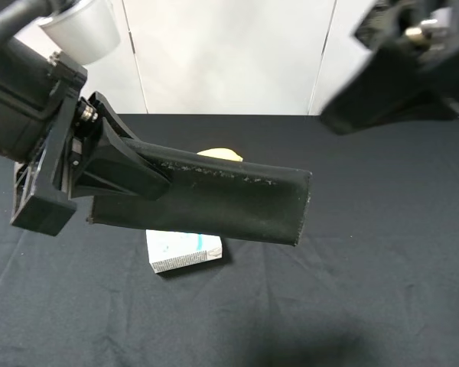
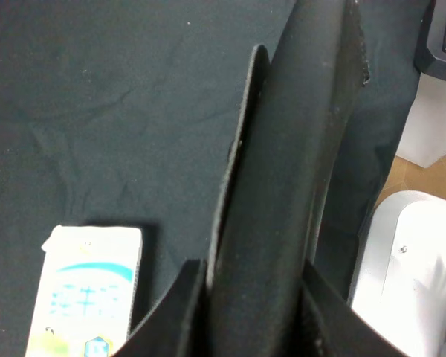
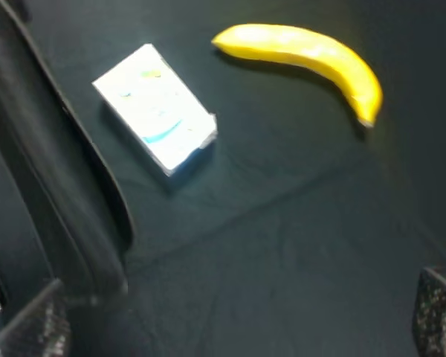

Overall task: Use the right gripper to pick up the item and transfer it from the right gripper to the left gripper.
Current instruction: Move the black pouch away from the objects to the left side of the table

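Observation:
The item, a long matte black soft case, is held in the air above the table, pointing right. My left gripper is shut on its left end. In the left wrist view the case runs away from between the two fingers of the left gripper. My right gripper is blurred at the upper right, apart from the case. In the right wrist view its fingertips stand wide apart, so the right gripper is open and empty, with the case off to one side.
A white-and-green carton lies on the black cloth below the case, also in the wrist views. A yellow banana lies behind it, mostly hidden by the case, and shows fully in the right wrist view.

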Available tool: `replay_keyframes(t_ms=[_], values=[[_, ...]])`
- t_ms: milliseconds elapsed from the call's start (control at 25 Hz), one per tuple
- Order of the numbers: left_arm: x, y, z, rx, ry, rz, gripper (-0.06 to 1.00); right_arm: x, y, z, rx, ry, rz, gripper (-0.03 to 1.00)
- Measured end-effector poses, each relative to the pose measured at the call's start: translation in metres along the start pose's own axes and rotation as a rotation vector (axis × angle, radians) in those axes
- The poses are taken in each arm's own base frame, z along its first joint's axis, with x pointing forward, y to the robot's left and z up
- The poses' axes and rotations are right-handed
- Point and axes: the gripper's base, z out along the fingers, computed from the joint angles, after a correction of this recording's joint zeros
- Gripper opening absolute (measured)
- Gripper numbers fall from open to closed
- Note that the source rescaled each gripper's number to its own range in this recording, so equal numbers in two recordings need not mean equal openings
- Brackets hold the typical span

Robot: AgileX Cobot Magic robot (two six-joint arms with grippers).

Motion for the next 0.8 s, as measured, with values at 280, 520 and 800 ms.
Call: replay_keyframes(t_ms=[280,520,800], values=[[0.000,0.000,0.000,0.000,0.000,0.000,0.01,0.061,0.019,-0.008,0.003,0.027,0.177,1.00],[0.000,0.000,0.000,0.000,0.000,0.000,0.01,0.125,0.040,0.007,0.001,0.054,0.286,1.00],[0.000,0.000,0.000,0.001,0.001,0.000,0.01,0.186,0.061,0.015,0.023,-0.066,0.299,1.00]])
